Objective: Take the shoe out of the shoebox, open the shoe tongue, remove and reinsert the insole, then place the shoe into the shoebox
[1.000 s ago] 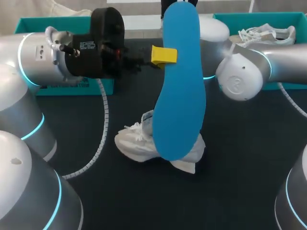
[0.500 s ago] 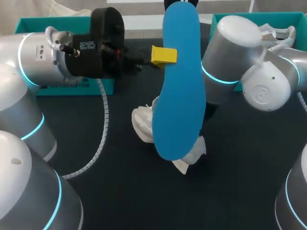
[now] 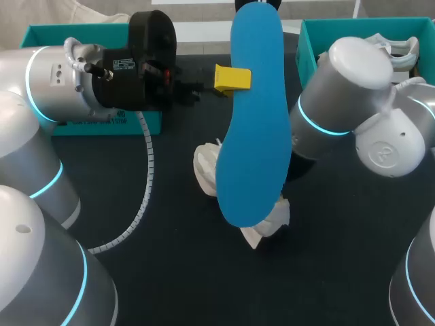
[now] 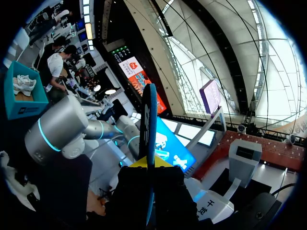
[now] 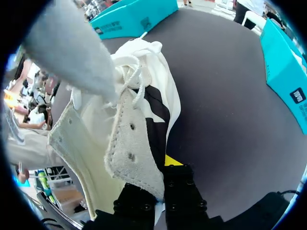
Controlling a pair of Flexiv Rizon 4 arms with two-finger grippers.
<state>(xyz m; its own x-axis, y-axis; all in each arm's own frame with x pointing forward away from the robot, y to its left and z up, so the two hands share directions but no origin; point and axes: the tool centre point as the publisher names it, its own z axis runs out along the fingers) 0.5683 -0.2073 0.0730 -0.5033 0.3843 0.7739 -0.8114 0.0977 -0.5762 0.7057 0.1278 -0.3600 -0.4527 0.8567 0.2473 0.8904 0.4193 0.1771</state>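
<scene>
Left gripper (image 3: pixel 234 78) clamped on blue insole (image 3: pixel 255 136), right gripper (image 5: pixel 163 175) pinching white shoe (image 5: pixel 129 124), shoebox (image 5: pixel 283 72) label unreadable

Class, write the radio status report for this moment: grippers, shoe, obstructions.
Left gripper shut on blue insole, held upright. Right gripper shut on white shoe. Insole partly hides shoe in head view.

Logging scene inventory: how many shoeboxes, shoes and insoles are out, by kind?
teal shoeboxes: 2 (left shoebox, right shoebox)
white shoes: 2 (unboxed shoe, boxed shoe)
blue insole: 1
total: 5
</scene>
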